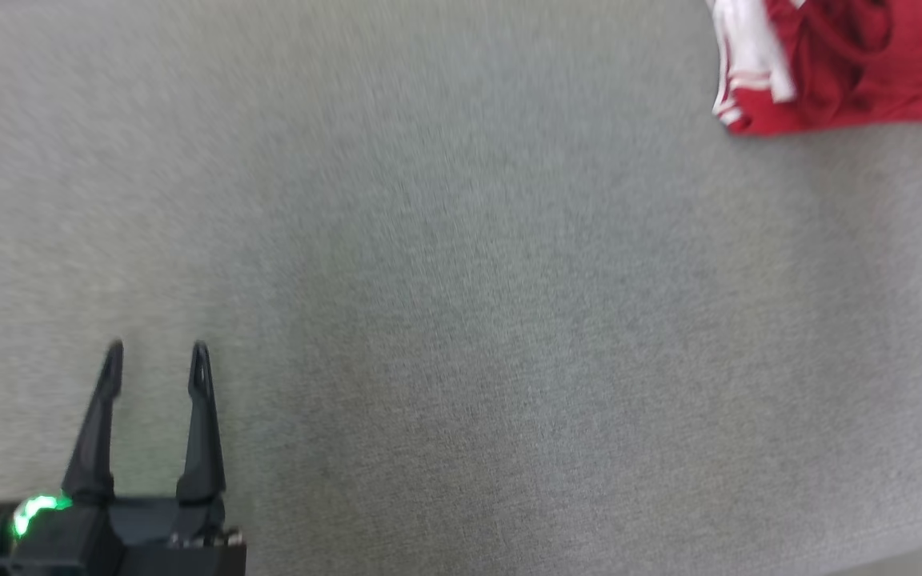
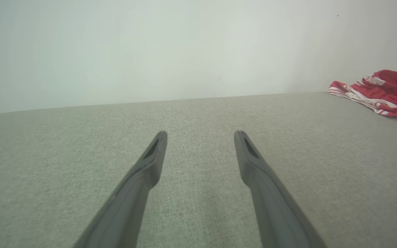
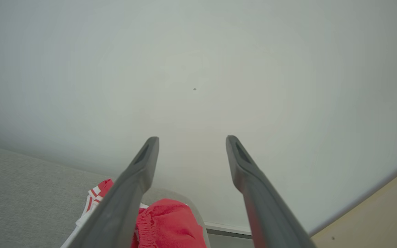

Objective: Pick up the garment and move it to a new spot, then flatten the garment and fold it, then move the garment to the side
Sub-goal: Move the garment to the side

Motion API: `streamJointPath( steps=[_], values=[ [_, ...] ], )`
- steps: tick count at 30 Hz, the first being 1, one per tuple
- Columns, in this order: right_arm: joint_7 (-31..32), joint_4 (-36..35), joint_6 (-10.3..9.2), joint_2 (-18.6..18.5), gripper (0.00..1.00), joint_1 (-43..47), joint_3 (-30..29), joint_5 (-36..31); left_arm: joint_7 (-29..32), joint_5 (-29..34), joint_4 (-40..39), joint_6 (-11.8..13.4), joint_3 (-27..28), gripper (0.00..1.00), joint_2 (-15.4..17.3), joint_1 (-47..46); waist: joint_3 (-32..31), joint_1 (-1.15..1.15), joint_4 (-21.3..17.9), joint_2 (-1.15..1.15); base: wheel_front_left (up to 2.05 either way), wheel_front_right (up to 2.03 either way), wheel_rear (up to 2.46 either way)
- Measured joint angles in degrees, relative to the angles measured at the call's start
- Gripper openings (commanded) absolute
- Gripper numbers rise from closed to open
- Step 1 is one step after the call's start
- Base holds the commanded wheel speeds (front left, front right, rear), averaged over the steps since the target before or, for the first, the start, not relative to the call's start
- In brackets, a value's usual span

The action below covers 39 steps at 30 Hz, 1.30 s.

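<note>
Head view: blurred; grey fabric-covered counter (image 1: 461, 280) spreads across most of the frame.
Garment: red with white stripes (image 1: 909, 80), lying on the counter at the upper right corner of the head view and cut off by the top and right edges. It looks bunched rather than flat, though the blur makes the folds hard to read.
Left gripper: (image 1: 157, 352) at the lower left of the head view, fingers spread wide with nothing between them. A green light (image 1: 37, 508) glows at its base.
Left wrist view: left gripper (image 2: 201, 135) low over bare counter, fingers parted and empty. The garment (image 2: 384, 93) is well apart from it, at the right edge of the view, near the counter's far side by the pale wall (image 2: 150, 51).
Right wrist view: right gripper (image 3: 192, 139) with fingers wide apart, holding nothing, pointing up toward the wall.
Garment below right gripper: a red heap (image 3: 171, 220) with a gathered elastic band and a white-striped edge, at the bottom of the view and partly hidden behind the left-hand finger. Contact with that finger: cannot tell.
Surroundings: the counter's rounded corner ends just past the garment. A pale wooden panel (image 3: 384, 213) shows at the lower right, and a skirting strip (image 3: 226, 229) runs along the foot of the wall.
</note>
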Motion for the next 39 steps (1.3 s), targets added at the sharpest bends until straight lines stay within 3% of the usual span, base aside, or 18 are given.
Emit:
streamJointPath(
  steps=[8,12,14,24,29,39],
  values=[
    [-0.29,-11.76,0.0,4.34,1.0,14.33,-10.44,0.33,0.0,-1.03,2.77,1.0,2.08,1.0,-0.74,4.72,-7.88,-0.01,1.22,0.0,0.0,0.0,0.0],
    [-0.29,-21.45,0.0,8.76,1.0,29.86,-19.29,-1.96,0.0,-1.13,4.71,1.21,2.56,1.0,-0.93,6.61,-12.73,-0.01,2.54,0.0,0.0,0.0,0.0],
    [-0.29,-23.38,0.0,9.65,1.0,32.82,-20.51,-2.98,0.0,-1.14,5.11,1.29,2.68,1.0,-0.93,7.03,-13.55,-0.01,2.89,-0.01,0.0,0.0,0.0],
    [-0.38,-40.1,0.0,21.04,1.0,57.45,-34.7,-7.38,0.0,-2.52,8.88,2.05,0.96,1.0,-1.05,8.48,-18.78,0.0,7.47,0.0,0.0,0.0,0.0],
    [-0.38,-44.41,0.0,26.15,1.0,68.05,-34.38,-7.7,0.0,-3.03,10.34,3.05,-0.7,1.0,-1.08,9.41,-20.83,0.0,9.7,0.0,0.0,0.0,0.0],
    [-0.38,-45.8,0.0,32.09,1.0,76.52,-30.71,-9.8,0.0,-2.3,13.21,5.0,-0.49,1.0,-1.05,10.71,-23.63,0.0,11.01,0.0,0.0,0.0,0.0]
  ],
)
